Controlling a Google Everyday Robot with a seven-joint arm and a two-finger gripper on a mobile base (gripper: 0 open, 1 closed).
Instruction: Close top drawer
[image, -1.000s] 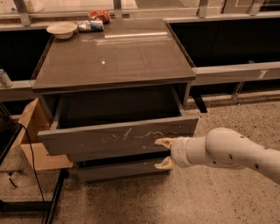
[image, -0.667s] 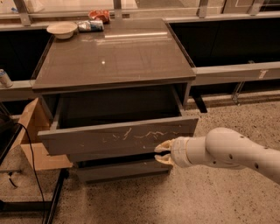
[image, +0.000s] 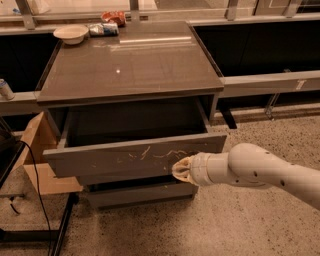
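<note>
Top drawer (image: 135, 157) pulled well out. Pincer (image: 181, 170) at scratched front, right of middle; closed. Push straight inward, level, avoid skewing.

the pincer (image: 181, 170) sits at the scratched front of the top drawer (image: 125, 160); its arm (image: 270, 175) runs off the right edge. the drawer's inside is too dark to tell any contents. the lower drawer (image: 140, 194) is half hidden beneath it. the packets (image: 107, 24) by the bowl (image: 71, 33) on the counter (image: 130, 65) are too small to tell.
</note>
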